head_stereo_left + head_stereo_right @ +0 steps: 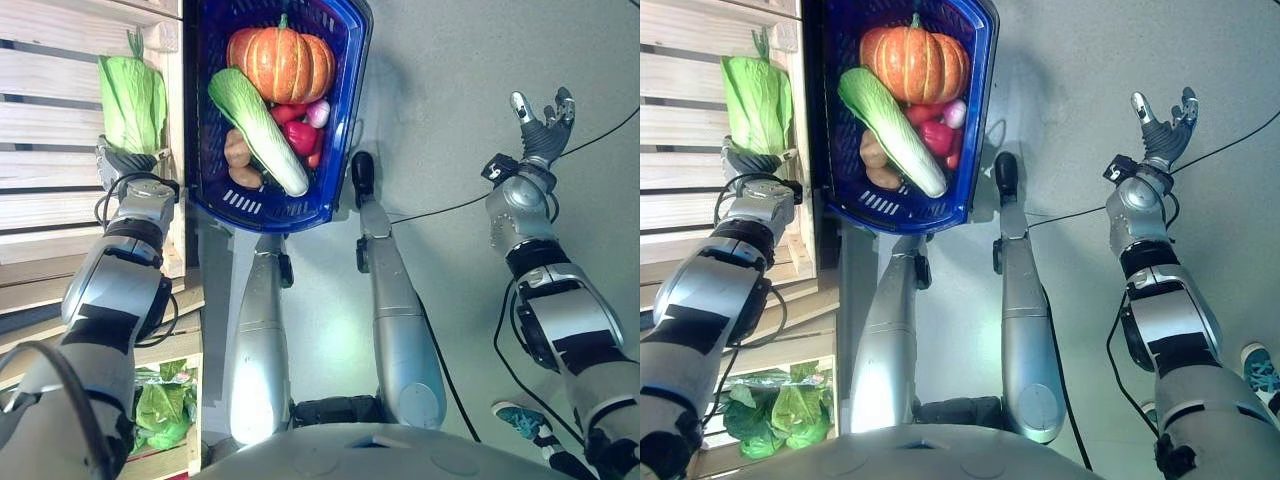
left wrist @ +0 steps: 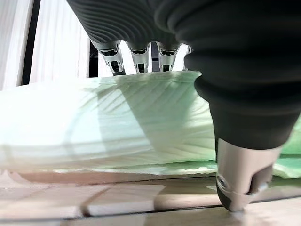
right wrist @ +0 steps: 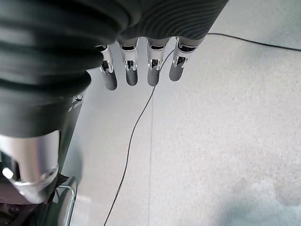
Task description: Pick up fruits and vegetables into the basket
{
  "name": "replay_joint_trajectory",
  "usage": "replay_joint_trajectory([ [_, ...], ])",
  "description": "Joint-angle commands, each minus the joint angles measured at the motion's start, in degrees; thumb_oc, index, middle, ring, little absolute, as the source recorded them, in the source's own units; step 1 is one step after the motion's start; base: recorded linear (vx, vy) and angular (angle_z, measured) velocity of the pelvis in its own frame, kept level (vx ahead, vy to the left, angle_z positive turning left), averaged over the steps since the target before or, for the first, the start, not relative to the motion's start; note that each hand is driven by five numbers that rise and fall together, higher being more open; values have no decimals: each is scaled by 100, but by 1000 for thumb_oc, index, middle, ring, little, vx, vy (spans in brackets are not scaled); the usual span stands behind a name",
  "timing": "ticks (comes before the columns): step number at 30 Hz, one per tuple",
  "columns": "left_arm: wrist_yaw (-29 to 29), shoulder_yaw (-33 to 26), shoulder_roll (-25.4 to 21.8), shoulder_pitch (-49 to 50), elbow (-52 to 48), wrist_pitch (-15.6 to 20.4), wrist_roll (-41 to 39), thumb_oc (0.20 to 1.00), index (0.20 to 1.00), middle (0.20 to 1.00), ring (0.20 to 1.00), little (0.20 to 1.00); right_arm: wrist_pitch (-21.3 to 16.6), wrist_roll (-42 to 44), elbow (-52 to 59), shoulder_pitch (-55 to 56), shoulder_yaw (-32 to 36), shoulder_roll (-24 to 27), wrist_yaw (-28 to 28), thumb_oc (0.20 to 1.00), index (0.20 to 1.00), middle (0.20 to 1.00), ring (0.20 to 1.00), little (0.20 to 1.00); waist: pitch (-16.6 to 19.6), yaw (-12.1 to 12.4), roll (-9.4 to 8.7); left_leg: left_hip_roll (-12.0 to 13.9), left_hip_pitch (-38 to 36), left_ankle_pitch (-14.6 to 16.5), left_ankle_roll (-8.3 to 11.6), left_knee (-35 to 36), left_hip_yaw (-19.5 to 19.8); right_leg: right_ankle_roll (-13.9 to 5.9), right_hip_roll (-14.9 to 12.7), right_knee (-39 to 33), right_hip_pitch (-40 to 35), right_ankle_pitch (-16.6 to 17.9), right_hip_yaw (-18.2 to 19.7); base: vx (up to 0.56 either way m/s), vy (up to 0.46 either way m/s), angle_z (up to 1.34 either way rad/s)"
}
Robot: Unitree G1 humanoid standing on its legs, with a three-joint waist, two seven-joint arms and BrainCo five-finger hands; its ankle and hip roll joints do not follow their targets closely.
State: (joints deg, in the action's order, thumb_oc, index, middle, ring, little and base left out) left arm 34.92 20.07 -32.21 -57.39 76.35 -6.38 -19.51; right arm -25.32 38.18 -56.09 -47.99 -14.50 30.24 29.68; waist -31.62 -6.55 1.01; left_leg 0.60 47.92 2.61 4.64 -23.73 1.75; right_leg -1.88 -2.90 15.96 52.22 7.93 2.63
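Observation:
A pale green napa cabbage (image 1: 130, 100) lies on the wooden slatted shelf (image 1: 45, 110) at the left. My left hand (image 1: 126, 160) is at its lower end. In the left wrist view the fingers (image 2: 114, 59) reach over the far side of the cabbage (image 2: 108, 122) and the thumb (image 2: 237, 174) comes down its near side to the wood. The blue basket (image 1: 350, 70) hangs beside the shelf, holding a pumpkin (image 1: 280, 62), a second napa cabbage (image 1: 257, 125), a red pepper (image 1: 299, 136) and a potato (image 1: 237, 150). My right hand (image 1: 545, 122) is open over the grey floor at the right, holding nothing.
A lower shelf carries leafy greens (image 1: 160, 405). A person's shoe (image 1: 520, 420) stands on the floor at the lower right. The basket's near rim (image 1: 260, 215) sits between the shelf edge and the floor.

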Motion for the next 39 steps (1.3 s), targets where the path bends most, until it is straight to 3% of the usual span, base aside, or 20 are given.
replay_joint_trajectory([
  [1, -169, -37, -137, 401, 548, -423, 521, 1000, 1000, 1000, 1000, 1000, -228, 30, 314, 318, -47, 39, 170, 1000, 1000, 1000, 1000, 1000, 183, 101, -140, -307, 17, -401, -177, 717, -123, -94, 357, 235, -193, -818, -339, 0, 0, 0],
  [8, -197, 123, -134, 425, 534, -544, 796, 1000, 1000, 1000, 1000, 1000, -288, 56, 311, 331, -67, 33, 155, 1000, 1000, 1000, 1000, 1000, 183, 113, -155, -314, 23, -400, -173, 721, -111, -97, 356, 214, -190, -803, -352, 0, 0, 0],
  [9, -310, 161, -148, 423, 536, -572, 800, 536, 536, 536, 536, 536, -292, 55, 328, 337, -75, 29, 159, 1000, 1000, 1000, 1000, 1000, 183, 115, -158, -315, 29, -401, -171, 719, -107, -100, 354, 210, -186, -793, -355, 0, 0, 0],
  [10, -394, 180, -136, 441, 536, -561, 791, 200, 200, 200, 200, 200, -291, 40, 328, 332, -74, 20, 166, 1000, 1000, 1000, 1000, 1000, 183, 117, -154, -318, 26, -402, -171, 718, -103, -101, 355, 215, -187, -795, -350, 0, 0, 0],
  [21, -911, 67, -78, 570, 560, -271, 207, 200, 200, 200, 200, 200, -226, 37, 453, 364, -69, 2, 202, 1000, 1000, 1000, 1000, 1000, 183, 116, -131, -324, -2, -401, -175, 725, -106, -107, 336, 198, -207, -780, -359, 0, 0, 0],
  [28, -865, -125, -38, 717, 528, 27, -330, 200, 200, 200, 200, 200, -199, -19, 576, 399, -76, -16, 225, 1000, 1000, 1000, 1000, 1000, 183, 118, -95, -337, -60, -428, -170, 761, -94, -106, 333, 172, -264, -775, -355, 0, 0, 0],
  [30, -786, -202, -49, 765, 487, 224, -509, 200, 200, 200, 200, 200, -222, -14, 601, 436, -87, -16, 203, 1000, 1000, 1000, 1000, 1000, 183, 121, -83, -332, -84, -431, -168, 764, -90, -104, 333, 192, -279, -786, -352, 0, 0, 0],
  [32, -587, -377, -80, 866, 280, 745, -694, 200, 200, 200, 200, 200, -230, -82, 737, 493, -112, -28, 224, 1000, 1000, 1000, 1000, 1000, 183, 135, -56, -337, -120, -428, -167, 764, -79, -100, 339, 216, -310, -812, -350, 0, 0, 0],
  [39, 117, -779, -109, 1088, -554, 1839, -761, 200, 200, 200, 200, 200, -413, -317, 1256, 748, -178, -82, 32, 1000, 1000, 1000, 1000, 1000, 183, 167, 5, -354, -211, -442, -151, 797, -33, -92, 348, 249, -395, -864, -354, -2, -5, 0],
])
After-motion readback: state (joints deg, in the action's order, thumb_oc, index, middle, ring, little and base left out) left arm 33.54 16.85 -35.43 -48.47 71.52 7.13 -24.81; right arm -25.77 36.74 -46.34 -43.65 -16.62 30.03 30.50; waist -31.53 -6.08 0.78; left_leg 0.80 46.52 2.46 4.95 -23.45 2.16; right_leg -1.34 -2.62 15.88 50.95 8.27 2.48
